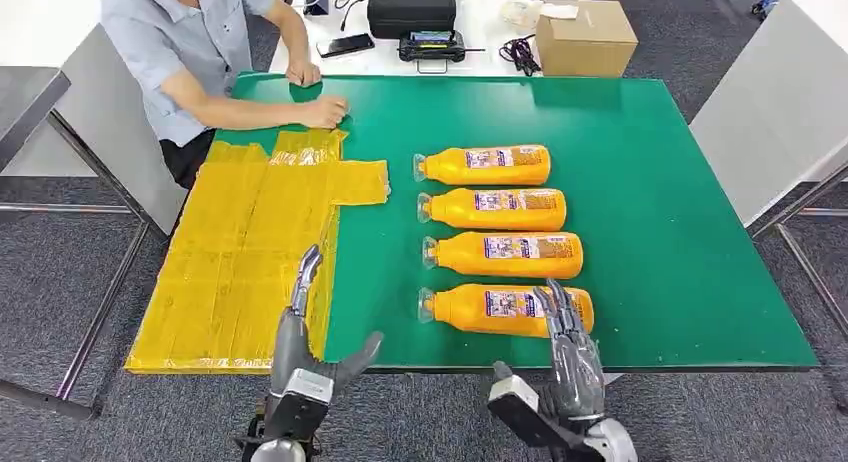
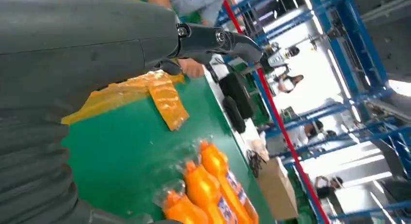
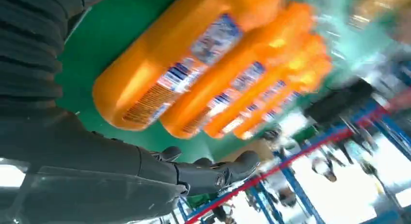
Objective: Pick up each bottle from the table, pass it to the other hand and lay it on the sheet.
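Observation:
Several orange bottles with clear caps lie in a row on the green table (image 1: pixel 650 182), caps toward the sheet. The nearest bottle (image 1: pixel 500 308) (image 3: pixel 165 64) lies at the front edge. My right hand (image 1: pixel 568 357) (image 3: pixel 145 170) hovers over that bottle's base end, fingers stretched and apart, holding nothing. My left hand (image 1: pixel 305 337) (image 2: pixel 97 44) is raised over the front edge of the yellow sheet (image 1: pixel 240 252) (image 2: pixel 145 90), fingers spread and empty. The far bottles (image 1: pixel 487 165) (image 2: pixel 213 185) lie untouched.
A person in a grey shirt (image 1: pixel 190 52) sits at the far left corner, one hand (image 1: pixel 322 111) pressing the sheet's far edge. Behind the table stand a cardboard box (image 1: pixel 585 37), a black case (image 1: pixel 411 7) and a controller (image 1: pixel 431 47). A white table (image 1: pixel 780 112) stands at right.

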You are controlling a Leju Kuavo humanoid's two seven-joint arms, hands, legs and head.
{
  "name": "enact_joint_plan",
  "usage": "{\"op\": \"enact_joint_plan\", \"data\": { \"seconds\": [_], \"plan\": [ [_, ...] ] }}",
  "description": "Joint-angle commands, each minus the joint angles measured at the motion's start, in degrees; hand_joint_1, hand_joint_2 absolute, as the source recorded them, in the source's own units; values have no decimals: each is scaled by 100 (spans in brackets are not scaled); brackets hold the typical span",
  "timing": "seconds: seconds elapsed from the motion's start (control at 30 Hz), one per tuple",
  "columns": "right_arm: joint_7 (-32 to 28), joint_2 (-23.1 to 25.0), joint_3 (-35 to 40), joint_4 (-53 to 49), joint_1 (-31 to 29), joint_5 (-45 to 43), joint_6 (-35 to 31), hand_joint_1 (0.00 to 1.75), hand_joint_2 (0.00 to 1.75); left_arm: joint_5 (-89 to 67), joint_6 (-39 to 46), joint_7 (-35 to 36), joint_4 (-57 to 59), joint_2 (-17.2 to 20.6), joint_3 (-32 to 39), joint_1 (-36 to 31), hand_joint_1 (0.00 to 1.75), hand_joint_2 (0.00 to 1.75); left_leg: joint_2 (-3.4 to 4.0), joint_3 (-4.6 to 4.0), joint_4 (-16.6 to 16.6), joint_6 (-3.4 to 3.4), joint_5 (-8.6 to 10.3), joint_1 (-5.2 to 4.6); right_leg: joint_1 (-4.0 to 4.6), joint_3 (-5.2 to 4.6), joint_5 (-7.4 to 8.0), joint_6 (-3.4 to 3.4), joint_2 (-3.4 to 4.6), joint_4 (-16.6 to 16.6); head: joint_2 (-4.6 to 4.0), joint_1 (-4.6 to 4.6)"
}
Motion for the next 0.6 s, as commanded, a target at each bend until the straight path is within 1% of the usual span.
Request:
{"op": "enact_joint_plan", "data": {
  "seconds": [0.03, 0.1, 0.27, 0.3, 0.37, 0.4, 0.5, 0.53, 0.6],
  "plan": [
    [318, -911, -346, 1489, -1056, 565, 770, 0, 175, 111, -216, 16, 792, -26, -331, -355, 0, 175, 2, 17, -8, 1, 3, -5, -6, 19, 3, -3, 0, -10, 0, 2],
    [332, -982, -291, 1593, -1245, 679, 958, 0, 175, 134, -224, 16, 793, -15, -397, -374, 0, 175, 13, 35, -7, -3, -6, -6, -7, 36, -1, -8, 10, -12, 0, 2],
    [330, -955, 52, 2155, -1879, 779, 1234, 0, 175, 199, -197, 31, 892, 55, -530, -500, 0, 175, 21, 27, -4, -6, -5, -6, -5, 25, 4, -9, 17, -9, 0, 0],
    [334, -947, 98, 2201, -1918, 800, 1253, 0, 175, 218, -195, 30, 923, 74, -542, -524, 0, 175, 30, 40, -6, -10, -8, -6, -5, 34, 2, -14, 25, -9, 0, 0],
    [378, -955, 243, 2268, -1991, 908, 1276, 0, 175, 261, -195, 7, 988, 96, -575, -565, 0, 175, 11, 18, -4, -3, 0, -7, -7, 17, 5, -5, 9, -7, 0, -2],
    [378, -955, 243, 2268, -1991, 908, 1276, 0, 175, 261, -195, 7, 988, 96, -575, -565, 0, 175, 17, 32, -4, -9, -5, -4, -3, 30, 1, -11, 12, -8, 0, 0],
    [387, -947, 255, 2268, -2001, 918, 1276, 0, 175, 264, -193, 5, 989, 92, -579, -562, 0, 175, 8, 15, -4, -2, 0, -5, -6, 15, 3, -3, 6, -6, 0, 0],
    [387, -947, 255, 2268, -2001, 918, 1276, 0, 175, 264, -193, 5, 989, 92, -579, -562, 0, 175, 13, 29, -5, -6, -5, -3, -3, 28, 0, -8, 9, -8, 0, 0],
    [387, -954, 256, 2272, -1990, 917, 1277, 0, 175, 265, -192, 4, 988, 89, -582, -560, 0, 175, 9, 17, -4, -2, -1, -6, -7, 17, 2, -3, 6, -6, 0, 0]
  ]
}}
